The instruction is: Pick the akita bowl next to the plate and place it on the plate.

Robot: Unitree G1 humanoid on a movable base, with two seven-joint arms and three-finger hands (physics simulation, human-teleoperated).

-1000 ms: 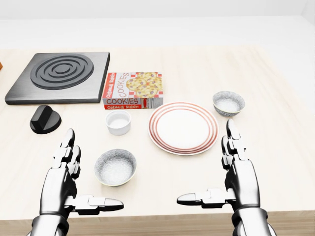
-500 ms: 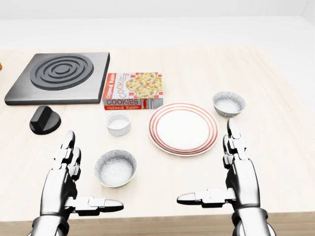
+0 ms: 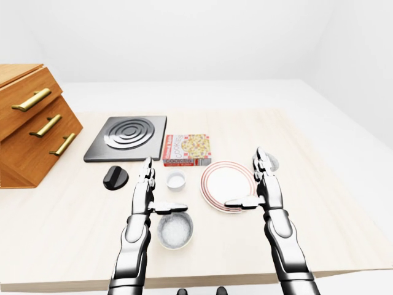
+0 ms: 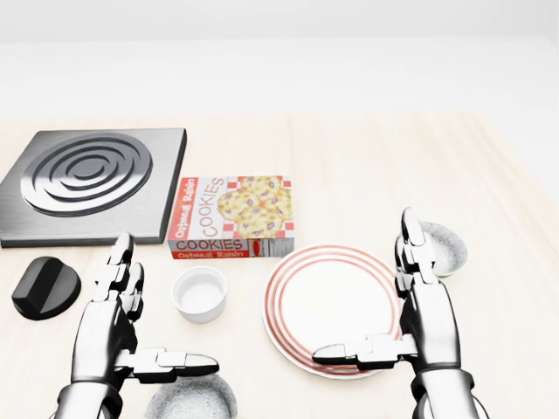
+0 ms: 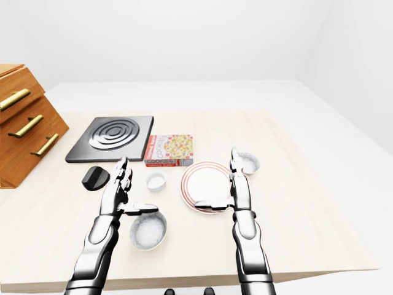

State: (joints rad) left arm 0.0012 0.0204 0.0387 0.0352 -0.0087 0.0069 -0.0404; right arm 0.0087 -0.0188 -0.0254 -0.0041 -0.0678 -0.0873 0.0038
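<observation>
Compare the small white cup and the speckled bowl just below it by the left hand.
The white cup is plain white, while the speckled bowl is grey and mottled. The cup has straight, upright walls, and the bowl's walls are rounded and flare out. The bowl also looks wider than the cup. Both stand upright with open tops on the table.

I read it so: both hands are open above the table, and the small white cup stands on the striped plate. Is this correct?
No. The left hand and right hand are open above the table, but the small white cup stands on the table, left of the striped plate in the head view, not on it.
</observation>
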